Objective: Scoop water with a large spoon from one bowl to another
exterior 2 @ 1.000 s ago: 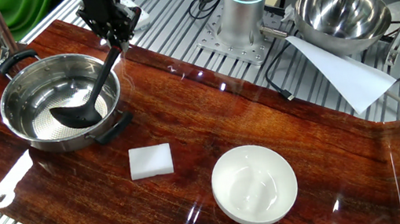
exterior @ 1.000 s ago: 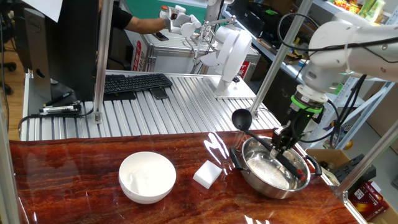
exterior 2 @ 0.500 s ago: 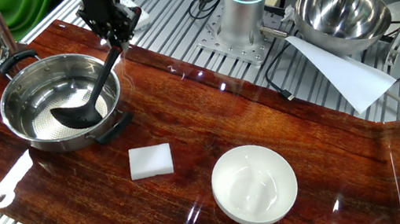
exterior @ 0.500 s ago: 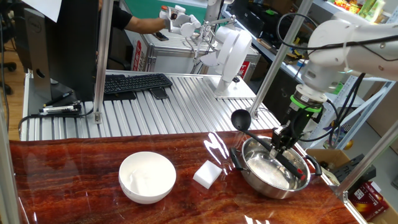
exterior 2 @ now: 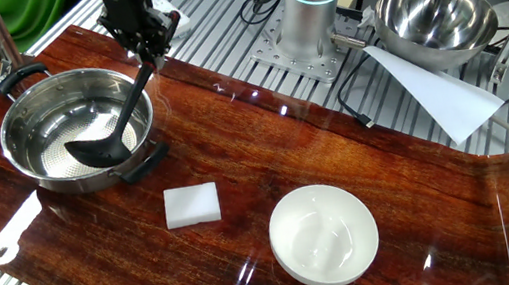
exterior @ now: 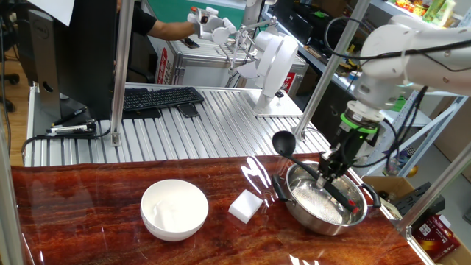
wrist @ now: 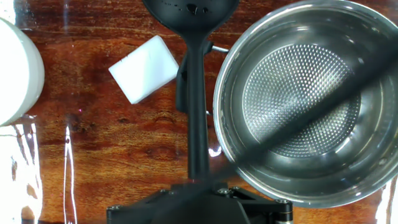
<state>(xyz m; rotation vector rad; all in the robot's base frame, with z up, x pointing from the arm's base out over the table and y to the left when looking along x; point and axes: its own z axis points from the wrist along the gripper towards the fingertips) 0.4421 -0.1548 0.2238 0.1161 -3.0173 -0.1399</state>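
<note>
The jaws of the gripper [exterior: 327,171] are seen pinched on the thin handle of the black long-handled ladle [exterior: 283,142], partway along it. In one fixed view its round cup is held raised by the far-left rim of the wide shiny stainless-steel bowl [exterior: 316,217]. The plain round white bowl [exterior: 174,210] is set well apart on the reddish wooden table [exterior: 88,213], with a white rectangular block [exterior: 245,205] between them.

In the other fixed view the gripper [exterior 2: 148,52] is placed over the steel bowl's [exterior 2: 38,114] edge, and the ladle's [exterior 2: 99,150] cup is seen against its interior (whether it touches cannot be told). The block [exterior 2: 192,204] and white bowl [exterior 2: 324,235] are untouched.

In the hand view the handle [wrist: 198,93] is shown running from the gripper [wrist: 199,186] beside the steel bowl [wrist: 233,124], where water [wrist: 311,143] is seen as faint gloss. The block [wrist: 144,68] and white bowl [wrist: 15,68] are shown to the left.
</note>
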